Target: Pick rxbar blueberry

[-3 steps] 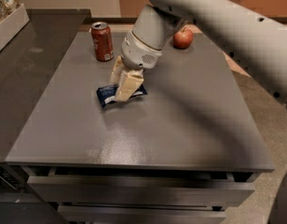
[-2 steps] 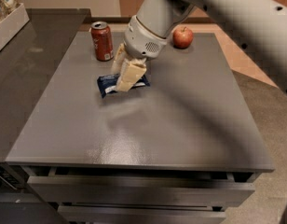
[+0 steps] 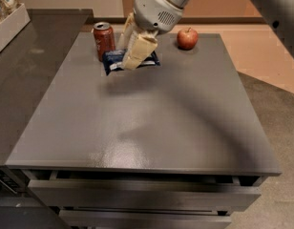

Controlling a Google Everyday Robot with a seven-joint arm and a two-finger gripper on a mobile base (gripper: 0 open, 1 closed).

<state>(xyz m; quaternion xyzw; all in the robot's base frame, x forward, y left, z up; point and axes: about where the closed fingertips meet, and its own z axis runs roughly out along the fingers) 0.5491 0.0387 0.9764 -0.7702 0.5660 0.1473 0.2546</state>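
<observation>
The rxbar blueberry (image 3: 112, 61), a flat dark blue bar with a white patch, hangs level in the air above the back left of the grey table (image 3: 161, 128). My gripper (image 3: 132, 64) comes down from above and is shut on the bar's middle, its cream fingers (image 3: 139, 50) covering part of the wrapper. The bar's shadow lies on the table below it. The bar is well in front of a red soda can (image 3: 104, 41), overlapping it in the view.
A red apple (image 3: 187, 38) sits at the back of the table, right of the gripper. A dark counter (image 3: 23, 75) adjoins on the left with a white box of snacks (image 3: 6, 13). Drawers (image 3: 137, 194) lie under the front edge.
The gripper has risen with the bar in it: the bar has left the table top and now hangs higher, well in front of the can.
</observation>
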